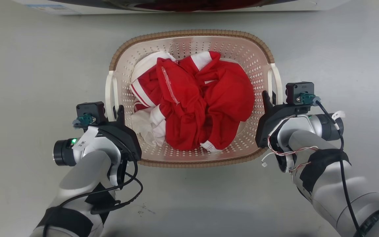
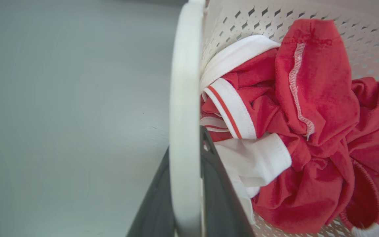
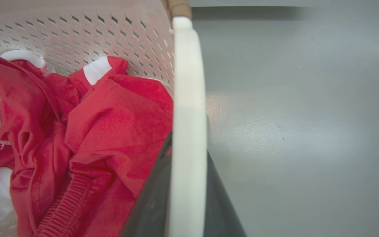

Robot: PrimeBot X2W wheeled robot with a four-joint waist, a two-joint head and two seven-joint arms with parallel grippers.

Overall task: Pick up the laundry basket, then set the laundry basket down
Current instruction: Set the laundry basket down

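The laundry basket (image 1: pixel 189 33) is cream-white and perforated, with a brown woven-look rim, and sits in the middle of the head view on the grey floor. My left gripper (image 1: pixel 119 111) is at its left white handle (image 1: pixel 111 92) and my right gripper (image 1: pixel 269 97) at its right white handle (image 1: pixel 277 82). In the left wrist view the handle (image 2: pixel 184 82) runs between my two dark fingers (image 2: pixel 217 187), which close on it. The right wrist view shows the same: the handle (image 3: pixel 189 98) sits clamped between the fingers (image 3: pixel 150 200). Whether the basket's base touches the floor is hidden.
A heap of red and white clothes (image 1: pixel 202 102) fills the basket. The white front of a washing machine (image 1: pixel 189 5) runs along the top edge, just beyond the basket. Bare grey floor (image 1: pixel 28 65) lies to the left, the right and in front.
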